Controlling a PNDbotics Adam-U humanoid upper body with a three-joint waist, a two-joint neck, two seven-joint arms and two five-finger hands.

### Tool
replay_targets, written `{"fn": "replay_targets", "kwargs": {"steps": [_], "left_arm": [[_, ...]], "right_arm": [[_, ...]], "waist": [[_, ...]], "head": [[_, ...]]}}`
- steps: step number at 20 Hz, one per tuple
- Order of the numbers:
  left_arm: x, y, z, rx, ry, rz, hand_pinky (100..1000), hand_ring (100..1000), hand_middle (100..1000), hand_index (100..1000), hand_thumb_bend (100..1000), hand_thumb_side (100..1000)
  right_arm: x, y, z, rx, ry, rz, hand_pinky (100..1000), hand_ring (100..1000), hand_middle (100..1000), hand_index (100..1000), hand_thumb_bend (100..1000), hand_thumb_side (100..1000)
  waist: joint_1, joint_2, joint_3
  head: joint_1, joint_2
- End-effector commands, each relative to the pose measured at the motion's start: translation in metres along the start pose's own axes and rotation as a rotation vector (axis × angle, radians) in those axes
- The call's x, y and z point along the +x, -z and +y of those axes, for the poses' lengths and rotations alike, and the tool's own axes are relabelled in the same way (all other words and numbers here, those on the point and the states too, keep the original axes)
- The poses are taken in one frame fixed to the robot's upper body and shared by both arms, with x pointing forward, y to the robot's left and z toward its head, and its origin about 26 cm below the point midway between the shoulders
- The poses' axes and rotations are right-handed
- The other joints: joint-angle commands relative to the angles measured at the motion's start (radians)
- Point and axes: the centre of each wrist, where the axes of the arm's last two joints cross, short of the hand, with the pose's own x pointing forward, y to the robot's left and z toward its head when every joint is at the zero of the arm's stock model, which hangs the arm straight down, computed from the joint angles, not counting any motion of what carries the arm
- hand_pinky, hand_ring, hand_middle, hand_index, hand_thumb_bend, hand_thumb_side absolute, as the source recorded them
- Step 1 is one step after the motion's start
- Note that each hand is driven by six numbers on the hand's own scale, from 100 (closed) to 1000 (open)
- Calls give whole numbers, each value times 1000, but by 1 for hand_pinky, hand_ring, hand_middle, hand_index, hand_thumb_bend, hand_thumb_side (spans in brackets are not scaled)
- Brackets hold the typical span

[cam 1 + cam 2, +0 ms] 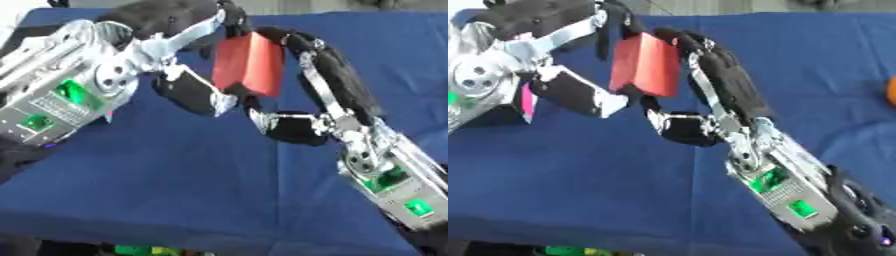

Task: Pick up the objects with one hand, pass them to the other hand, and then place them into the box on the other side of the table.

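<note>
Blue cloth (192, 190) covers the table beneath the work. Above it, my left hand (188, 75) and my right hand (302, 90) both close on the red block (249, 62), held in the air between them; fingers and thumb of each curl round it. Risk, in my judgement: if one hand lets go before the other has the block seated, it tips and drops to the cloth. An orange object (891, 90) lies at the right edge; a box is partly in view under my left hand.
</note>
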Motion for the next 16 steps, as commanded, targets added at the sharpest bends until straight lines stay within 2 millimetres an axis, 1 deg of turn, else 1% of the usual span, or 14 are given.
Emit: {"fn": "replay_targets", "kwargs": {"steps": [1, 2, 5, 7, 12, 13, 14, 15, 16], "left_arm": [[-7, -3, 7, 7, 39, 23, 668, 492, 307, 420, 139, 100], [-8, -4, 6, 2, 42, 27, 666, 488, 297, 407, 168, 100], [-17, -7, 6, -3, 55, 55, 665, 487, 293, 403, 177, 100], [-26, -12, 7, 14, 61, 90, 665, 487, 293, 405, 177, 100], [-67, -35, 10, 96, 68, 264, 667, 484, 295, 409, 166, 100], [-76, -41, 11, 116, 65, 315, 666, 482, 295, 411, 147, 100], [-84, -47, 12, 134, 59, 360, 666, 481, 296, 413, 100, 100], [-91, -53, 13, 158, 52, 411, 666, 479, 296, 415, 113, 100], [-98, -58, 14, 178, 42, 457, 666, 478, 297, 417, 100, 100]], "right_arm": [[3, 0, -7, -13, -47, -11, 889, 896, 870, 936, 318, 181], [3, 0, -8, -14, -55, -5, 894, 904, 876, 955, 315, 207], [2, 0, -8, -19, -82, 14, 897, 909, 880, 963, 320, 213], [1, -1, -8, -18, -92, 22, 896, 907, 879, 964, 316, 213], [-1, -2, -9, -9, -101, 20, 889, 903, 879, 960, 317, 193], [-3, -2, -9, -2, -103, 19, 887, 901, 879, 958, 315, 197], [-4, -3, -10, 5, -104, 17, 887, 901, 877, 956, 301, 207], [-7, -4, -11, 12, -107, 17, 886, 899, 877, 951, 309, 209], [-10, -5, -13, 16, -109, 18, 886, 898, 877, 948, 278, 217]], "waist": [[2, -19, 0], [2, -19, 0], [2, -20, -1], [1, -20, -3], [0, -17, -4], [-3, -17, -4], [-5, -16, -4], [-8, -15, -4], [-10, -14, -4]], "head": [[3, -6], [4, -6], [7, -8], [11, -9], [20, -13], [22, -15], [23, -16], [25, -18], [28, -20]]}}
